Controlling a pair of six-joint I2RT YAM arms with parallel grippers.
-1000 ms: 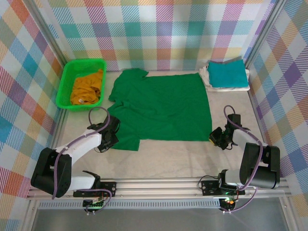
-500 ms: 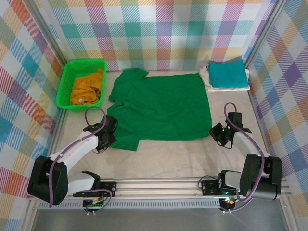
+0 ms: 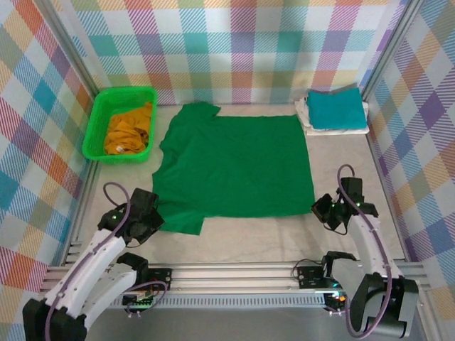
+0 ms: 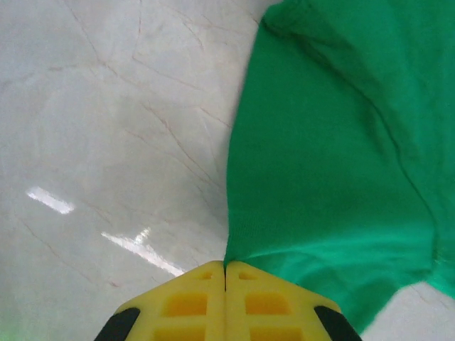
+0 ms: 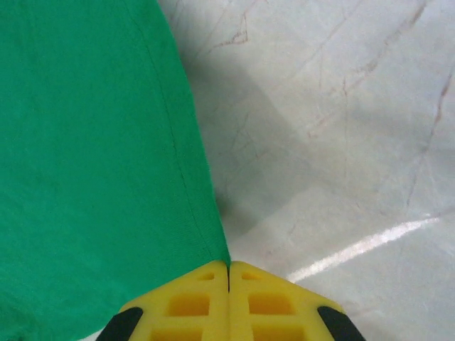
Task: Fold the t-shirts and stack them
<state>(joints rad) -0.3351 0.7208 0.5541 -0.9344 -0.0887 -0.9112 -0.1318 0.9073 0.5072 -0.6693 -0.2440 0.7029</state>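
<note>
Seen from above, a dark green shirt (image 3: 234, 167) lies spread flat on a pale table (image 3: 249, 238). The close wrist views add the grip. The left gripper (image 4: 225, 268) is clamped on the shirt's near left corner and the right gripper (image 5: 229, 266) on its near right corner, yellow fingers (image 5: 192, 302) pressed together. Left of the shirt, a bright green basket (image 3: 96, 114) holds a crumpled mustard shirt (image 3: 129, 130). Beyond its far right corner, a folded teal shirt (image 3: 335, 108) rests on a white shirt (image 3: 307, 119).
</note>
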